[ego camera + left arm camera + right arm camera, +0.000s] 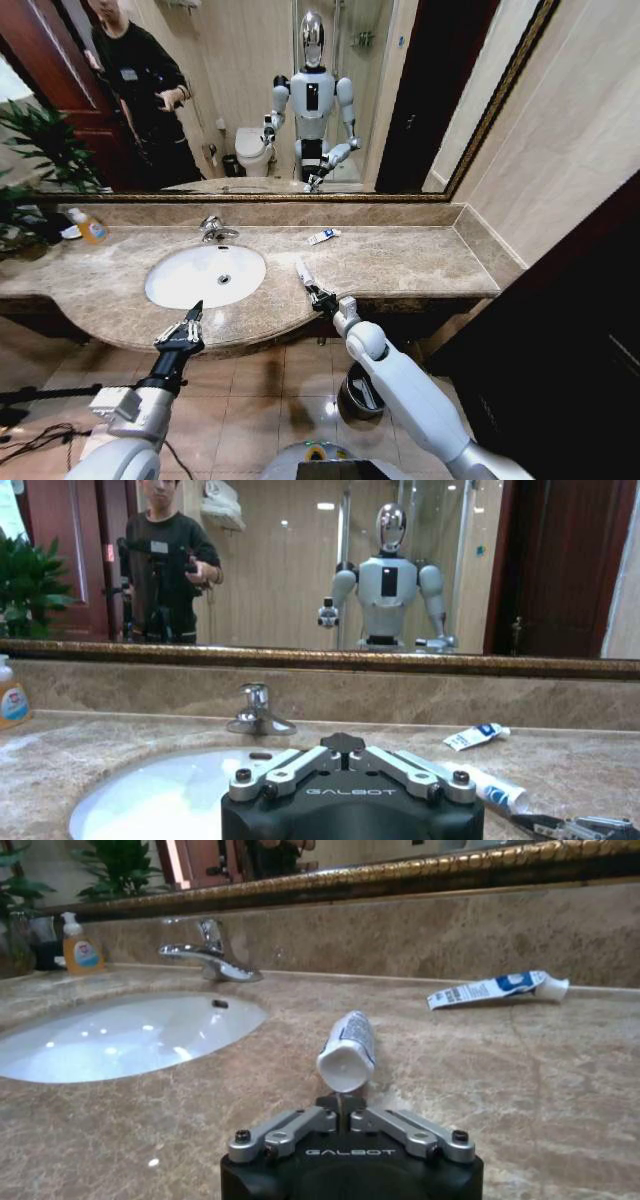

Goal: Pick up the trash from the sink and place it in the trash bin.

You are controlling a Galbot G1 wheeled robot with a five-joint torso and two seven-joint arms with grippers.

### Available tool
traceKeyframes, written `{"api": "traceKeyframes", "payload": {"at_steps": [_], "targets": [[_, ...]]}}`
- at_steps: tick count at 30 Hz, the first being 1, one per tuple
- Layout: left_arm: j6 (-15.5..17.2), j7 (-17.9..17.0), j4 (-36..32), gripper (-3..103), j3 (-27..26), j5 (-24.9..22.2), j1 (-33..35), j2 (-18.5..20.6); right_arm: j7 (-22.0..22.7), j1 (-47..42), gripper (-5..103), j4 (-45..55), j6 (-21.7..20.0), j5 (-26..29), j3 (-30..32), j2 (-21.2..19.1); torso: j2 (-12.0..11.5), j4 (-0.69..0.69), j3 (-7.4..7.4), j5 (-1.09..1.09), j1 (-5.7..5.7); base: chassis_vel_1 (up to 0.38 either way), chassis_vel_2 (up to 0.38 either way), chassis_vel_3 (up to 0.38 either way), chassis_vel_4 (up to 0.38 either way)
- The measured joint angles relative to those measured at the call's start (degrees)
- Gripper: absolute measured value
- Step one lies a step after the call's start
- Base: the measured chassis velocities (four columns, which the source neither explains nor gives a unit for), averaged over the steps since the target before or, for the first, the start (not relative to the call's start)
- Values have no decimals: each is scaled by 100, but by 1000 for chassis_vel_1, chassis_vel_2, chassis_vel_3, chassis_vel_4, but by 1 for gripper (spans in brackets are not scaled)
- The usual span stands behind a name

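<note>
head: right gripper is sitting at the white tube just right of the sink | left wrist: left gripper is idling at the sink rim, fingers clenched | right wrist: can't tell if the right fingers are pinching the tube; it's round, might roll away

A: What did the arms look like from the head camera?

B: The right arm was white and rounded, with a ball-shaped joint near the wrist. The left arm was pale grey, with a black forearm section.

A: And the end effectors?

B: The left end effector was black with silver links. The right end effector was small and dark. Seen from each wrist, a black housing carried white "GALBOT" lettering, with silver linkage bars fixed by dark screws.

A: Any cables?

B: Black ones on the floor, at the bottom left
</note>
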Motion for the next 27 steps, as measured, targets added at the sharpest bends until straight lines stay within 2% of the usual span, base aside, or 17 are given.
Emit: {"api": "traceKeyframes", "payload": {"at_steps": [1,3,10,12,14,17,18,19,22,23,25,26,27], "targets": [[0,0,0,0,0,0,0,0,0,-7,2,17,7,0,9,-6,0,0,0,0,0,0,0,0,0],[0,0,0,0,0,0,0,0,0,-13,0,27,10,0,13,-11,0,0,0,0,0,0,0,0,0],[0,0,0,0,0,0,0,0,-7,-131,0,143,68,-6,122,-82,0,0,0,0,0,0,0,0,0],[0,0,0,0,0,0,0,0,-14,-171,-3,184,81,-27,161,-104,0,0,0,0,0,0,0,0,0],[0,0,0,0,0,0,0,0,-76,-261,7,310,151,-113,262,-173,0,0,0,0,0,0,0,0,0],[0,0,0,0,0,0,0,0,-108,-306,13,381,194,-176,307,-208,0,0,0,0,0,0,0,0,0],[0,0,0,0,0,0,0,0,-161,-347,18,480,237,-261,373,-252,0,0,0,0,0,0,0,0,0],[0,0,0,0,0,0,0,0,-218,-314,28,495,280,-286,396,-281,0,-1,0,1,0,0,0,0,0],[0,0,0,0,0,0,0,0,-286,-190,28,389,327,-285,362,-276,0,0,0,0,0,0,0,0,0],[0,0,0,0,0,0,0,0,-302,-149,39,353,332,-281,338,-268,0,0,0,0,0,0,0,0,0],[1,0,0,0,0,0,0,0,-323,36,50,210,323,-194,214,-213,0,0,0,0,0,0,0,0,0],[1,0,0,0,0,0,0,0,-323,36,50,210,323,-194,214,-213,0,0,0,0,0,0,0,0,0],[0,0,0,0,0,0,0,0,-321,124,56,141,293,-138,147,-171,0,0,0,0,0,0,0,0,0]]}}
